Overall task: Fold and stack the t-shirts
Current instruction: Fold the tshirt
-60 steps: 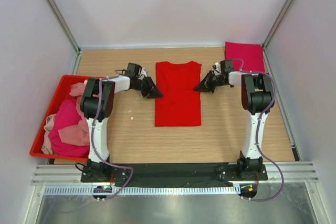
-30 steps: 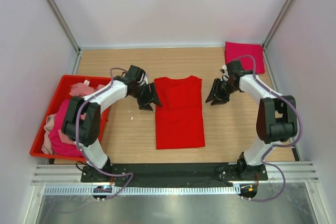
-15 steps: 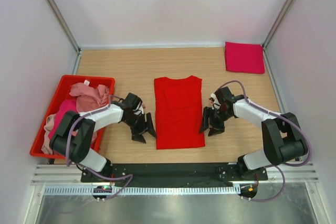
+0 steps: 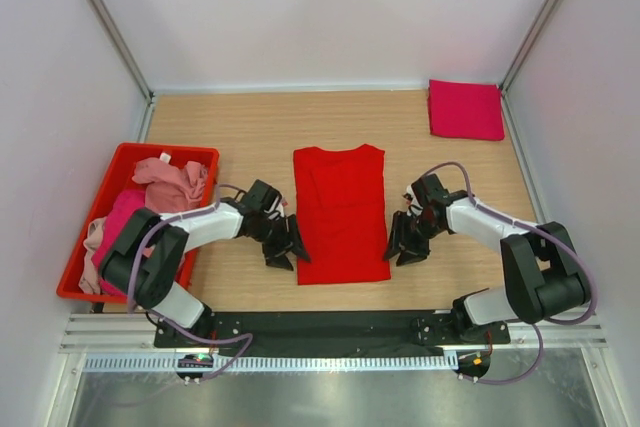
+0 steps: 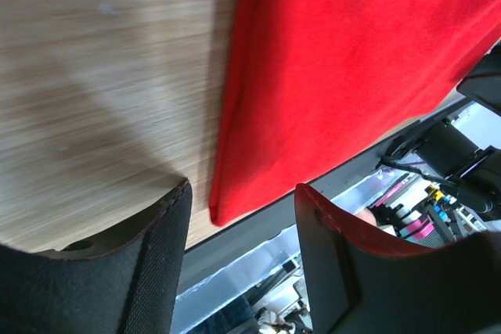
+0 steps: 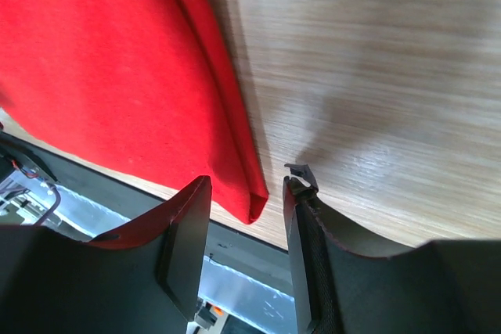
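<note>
A bright red t-shirt [image 4: 340, 212] lies flat mid-table, folded into a long strip. My left gripper [image 4: 291, 248] sits at its near left corner, my right gripper [image 4: 401, 245] at its near right corner. In the left wrist view the red shirt [image 5: 344, 60] has its corner just ahead of my open left gripper [image 5: 243, 220]. In the right wrist view the shirt [image 6: 102, 60] puts its folded corner between the spread fingers of my right gripper [image 6: 244, 220], unpinched. A magenta shirt [image 4: 466, 109] lies folded at the back right.
A red plastic bin [image 4: 170, 149] stands at the left, holding a crumpled pale pink shirt [image 4: 172, 183] and a magenta one [image 4: 122, 215]. A black strip [image 4: 340, 323] runs along the table's near edge, just in front of the shirt's hem.
Both grippers came down the shirt's long sides from about its middle to its near corners. In the last half second the left edged inward toward its corner, the right nearer the front.
</note>
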`<action>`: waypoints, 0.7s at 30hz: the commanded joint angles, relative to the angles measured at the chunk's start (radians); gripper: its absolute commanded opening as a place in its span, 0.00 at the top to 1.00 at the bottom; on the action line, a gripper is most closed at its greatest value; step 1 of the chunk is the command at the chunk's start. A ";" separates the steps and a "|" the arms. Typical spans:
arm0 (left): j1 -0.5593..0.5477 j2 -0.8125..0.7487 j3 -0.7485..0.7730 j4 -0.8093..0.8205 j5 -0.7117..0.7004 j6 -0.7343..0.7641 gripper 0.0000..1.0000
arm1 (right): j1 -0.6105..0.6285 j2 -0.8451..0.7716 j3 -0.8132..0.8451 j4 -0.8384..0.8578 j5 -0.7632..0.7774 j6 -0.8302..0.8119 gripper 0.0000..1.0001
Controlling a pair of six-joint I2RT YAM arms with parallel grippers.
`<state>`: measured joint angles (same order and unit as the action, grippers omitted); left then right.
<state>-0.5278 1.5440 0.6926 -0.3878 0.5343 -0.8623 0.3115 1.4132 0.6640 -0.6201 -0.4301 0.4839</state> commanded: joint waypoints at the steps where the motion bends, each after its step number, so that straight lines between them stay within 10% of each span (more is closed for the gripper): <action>1: -0.040 0.033 -0.028 0.076 -0.069 -0.043 0.44 | 0.005 -0.049 -0.015 0.033 0.033 0.038 0.52; 21: -0.040 0.116 -0.059 0.138 -0.091 -0.098 0.55 | 0.012 0.013 -0.092 0.166 0.001 0.044 0.55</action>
<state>-0.5632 1.6012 0.6716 -0.2710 0.5831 -0.9874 0.3176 1.4014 0.5941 -0.4950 -0.4812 0.5373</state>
